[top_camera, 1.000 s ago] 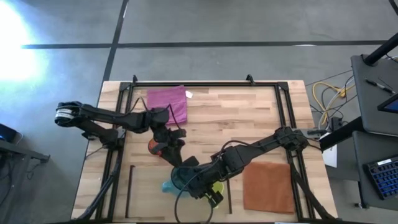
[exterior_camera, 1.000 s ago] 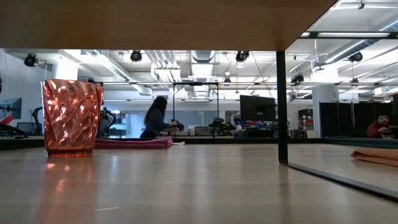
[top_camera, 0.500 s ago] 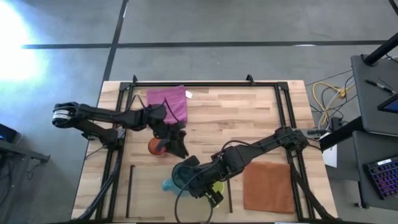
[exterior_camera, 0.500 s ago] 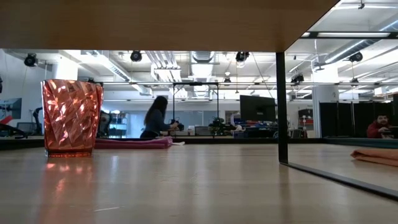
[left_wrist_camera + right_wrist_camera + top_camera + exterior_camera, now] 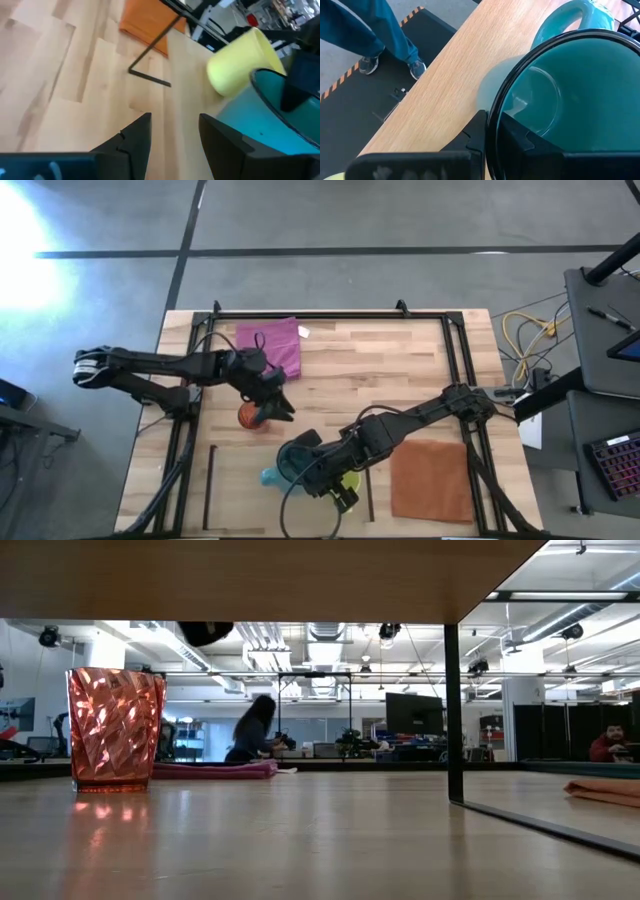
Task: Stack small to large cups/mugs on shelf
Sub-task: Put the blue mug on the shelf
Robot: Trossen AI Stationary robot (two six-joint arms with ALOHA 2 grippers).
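Since a second ago the left gripper (image 5: 278, 408) has drawn back from beside the teal mug (image 5: 293, 461) and now hovers over the red-orange cup (image 5: 248, 416), fingers (image 5: 134, 142) spread with nothing between them. Nearer the table's front edge, the right gripper (image 5: 300, 456) grips the teal mug's rim, one finger inside, one outside. Just beyond its jaws stands the yellow mug (image 5: 242, 62), upright.

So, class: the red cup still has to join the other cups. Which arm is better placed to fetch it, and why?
Left. The left gripper hovers right beside the red cup, fingers apart and empty. The right gripper is busy, closed on the teal mug's rim.
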